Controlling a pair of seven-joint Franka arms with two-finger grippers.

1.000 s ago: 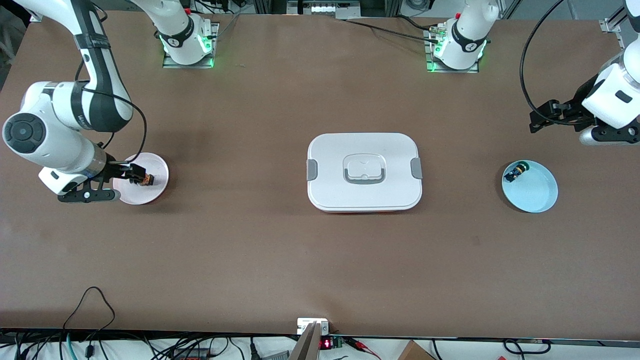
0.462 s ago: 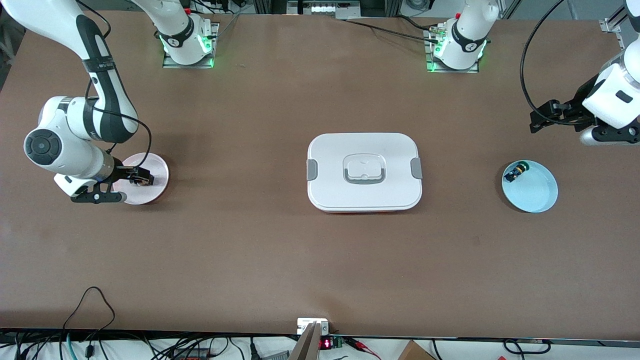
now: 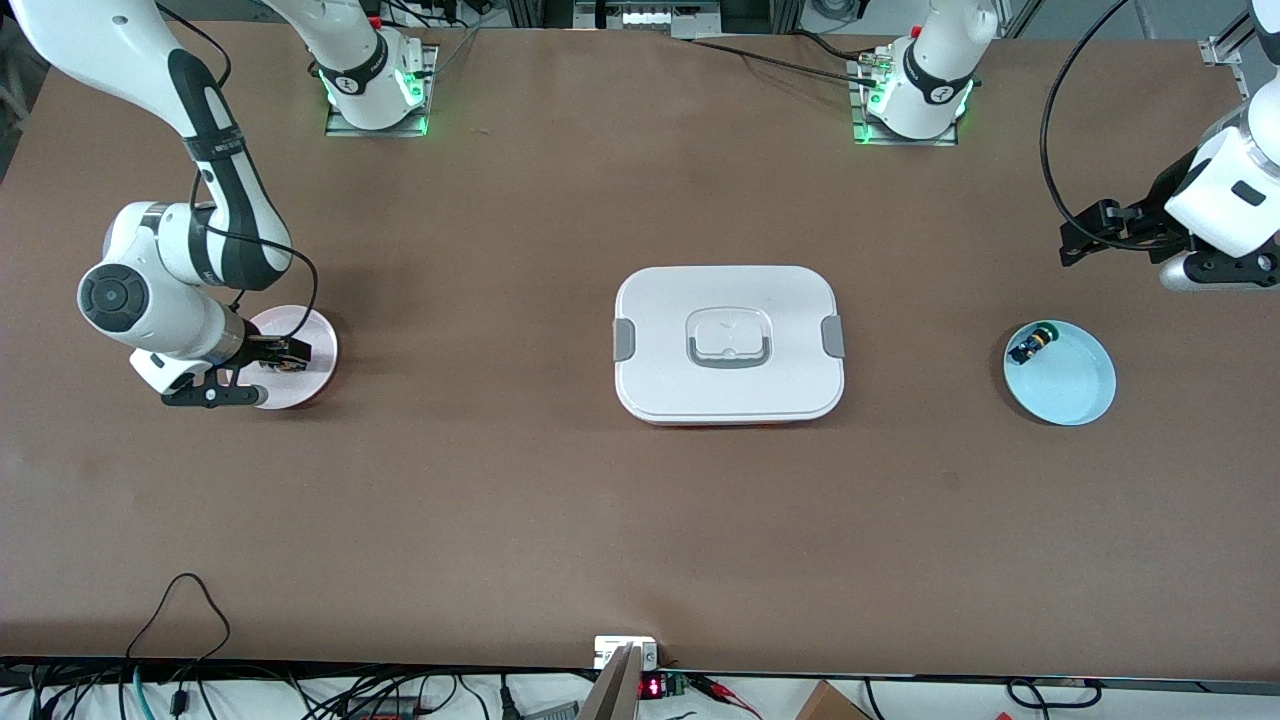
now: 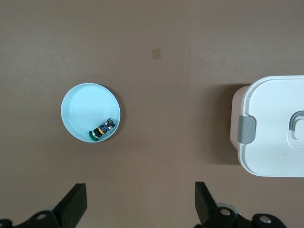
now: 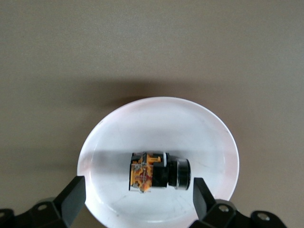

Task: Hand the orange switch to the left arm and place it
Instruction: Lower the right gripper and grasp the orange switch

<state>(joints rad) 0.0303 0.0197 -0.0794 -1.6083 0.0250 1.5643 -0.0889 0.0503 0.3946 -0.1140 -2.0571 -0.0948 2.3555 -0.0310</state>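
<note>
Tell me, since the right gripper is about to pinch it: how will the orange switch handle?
The orange switch looks rigid and probably light. Lying on its side in the pink plate, its round end could roll if nudged; the blocky end probably grips better.

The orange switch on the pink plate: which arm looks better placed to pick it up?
The right arm. Its right gripper hangs open directly over the orange switch on the pink plate, fingers on either side. The left gripper waits open at the table's other end, with the box between.

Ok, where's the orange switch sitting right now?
The orange switch lies on its side on the pink plate toward the right arm's end of the table, between the fingers of the open right end effector.
</note>
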